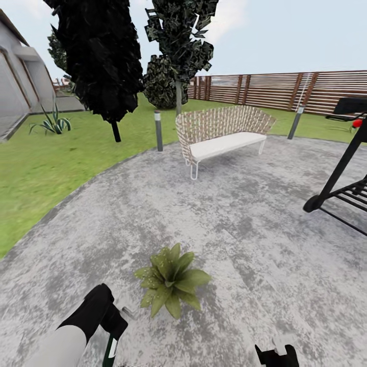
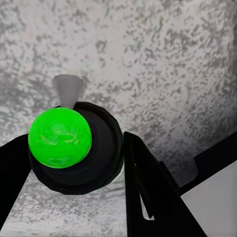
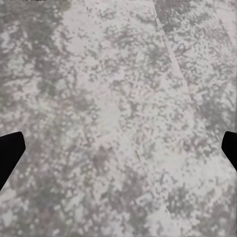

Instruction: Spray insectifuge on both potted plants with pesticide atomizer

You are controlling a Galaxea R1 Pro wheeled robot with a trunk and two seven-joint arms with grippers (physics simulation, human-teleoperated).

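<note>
potted plant (image 1: 172, 280) ahead, atomizer (image 2: 74, 148) between left fingers (image 2: 148, 192)

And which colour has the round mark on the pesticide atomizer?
Bright green, on the atomizer's dark body; the left wrist view shows it best.

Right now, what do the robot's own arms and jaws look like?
In the head view the left arm has a pale grey-white forearm shell that ends in a matte black wrist housing. The left gripper has broad, flat black fingers. The right gripper is black with a white block. No cables or markings show.
</note>
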